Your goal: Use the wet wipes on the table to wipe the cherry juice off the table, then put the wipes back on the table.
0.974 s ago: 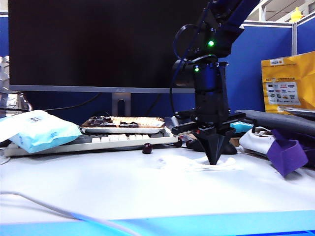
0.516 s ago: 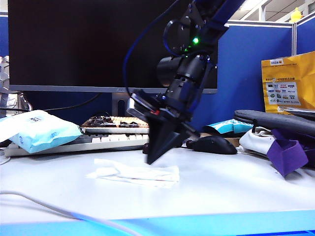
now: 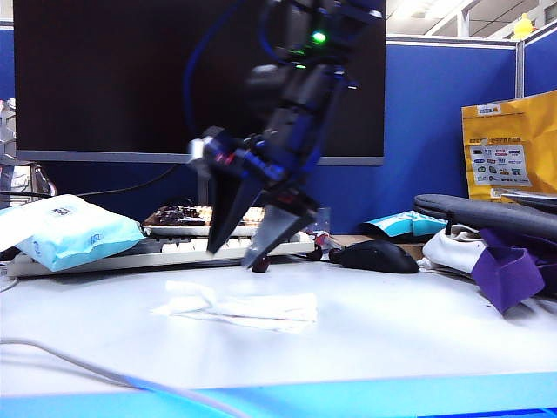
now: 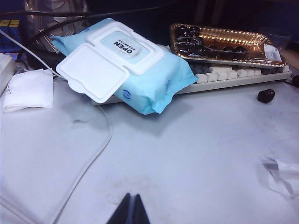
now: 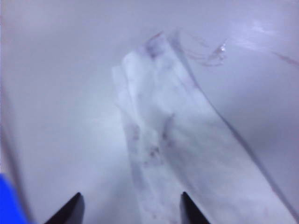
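Note:
The wet wipes [image 3: 244,306] lie as one crumpled white sheet flat on the table [image 3: 392,340], left of its middle. My right gripper [image 3: 231,259] hangs tilted just above the sheet's left part, open, with nothing between its fingers. In the right wrist view the wipes [image 5: 173,140], flecked with pink stains, stretch away from the open right gripper [image 5: 131,196]. Faint reddish streaks of cherry juice [image 5: 205,55] mark the table beside the sheet's far end. My left gripper [image 4: 131,197] is shut and empty, low over the bare table [image 4: 187,154], with the wipes [image 4: 282,173] off to its side.
A light-blue wipes packet [image 3: 65,231] leans on a keyboard [image 3: 174,248] that carries a tray of cherries [image 3: 218,218]. A loose cherry [image 3: 259,263] and a black mouse [image 3: 379,257] lie behind the sheet. A cable [image 3: 78,366] crosses the front left; purple cloth [image 3: 509,274] sits right.
My right gripper dragged the wipes leftward across the table while shut, then opened, let go of them and lifted, tilting. The sheet now rests still. The left gripper has not moved.

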You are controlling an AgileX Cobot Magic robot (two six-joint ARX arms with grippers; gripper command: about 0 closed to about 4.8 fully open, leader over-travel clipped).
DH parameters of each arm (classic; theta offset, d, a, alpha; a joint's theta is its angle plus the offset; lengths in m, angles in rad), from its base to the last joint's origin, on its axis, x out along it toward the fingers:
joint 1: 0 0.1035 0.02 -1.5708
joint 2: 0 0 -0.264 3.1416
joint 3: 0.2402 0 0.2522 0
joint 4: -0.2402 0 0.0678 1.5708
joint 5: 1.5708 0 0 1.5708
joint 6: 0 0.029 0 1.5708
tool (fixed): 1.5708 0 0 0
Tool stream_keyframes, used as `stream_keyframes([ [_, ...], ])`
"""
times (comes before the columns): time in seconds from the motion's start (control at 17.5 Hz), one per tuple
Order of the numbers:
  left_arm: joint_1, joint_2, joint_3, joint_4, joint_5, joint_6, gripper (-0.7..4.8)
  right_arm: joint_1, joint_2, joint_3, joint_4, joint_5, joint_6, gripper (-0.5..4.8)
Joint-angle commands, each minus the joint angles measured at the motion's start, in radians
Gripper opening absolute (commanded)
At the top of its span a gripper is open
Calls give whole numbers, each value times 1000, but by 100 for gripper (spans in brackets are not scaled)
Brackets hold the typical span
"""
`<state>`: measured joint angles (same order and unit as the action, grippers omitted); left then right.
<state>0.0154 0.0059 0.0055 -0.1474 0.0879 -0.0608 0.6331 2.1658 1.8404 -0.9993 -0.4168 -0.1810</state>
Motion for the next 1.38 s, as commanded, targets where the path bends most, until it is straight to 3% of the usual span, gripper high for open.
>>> stream_keyframes([
  [0.06,0,-1,0,-9,3,1,-4,36,19,2,14,128,-7,283],
  [0.29,0,-1,0,-9,3,1,-3,49,75,2,-3,233,-6,268],
  [0.4,0,-1,0,-9,3,1,-4,48,87,2,-9,259,-6,171],
  [0.46,0,-1,0,-9,3,1,-4,48,87,2,-13,290,-6,46],
  [0.52,0,-1,0,-9,3,1,-3,50,87,2,-14,368,-2,-1],
  [0.92,0,-1,0,-9,3,1,-4,-44,89,2,5,694,105,-1],
  [1.03,0,-1,0,-9,3,1,-3,-72,89,2,35,586,90,-1],
  [1.32,0,-1,0,-9,3,1,-4,-19,89,2,5,51,-90,-1],
  [1.38,0,-1,0,-9,3,1,-4,4,89,3,17,21,-118,-1],
])
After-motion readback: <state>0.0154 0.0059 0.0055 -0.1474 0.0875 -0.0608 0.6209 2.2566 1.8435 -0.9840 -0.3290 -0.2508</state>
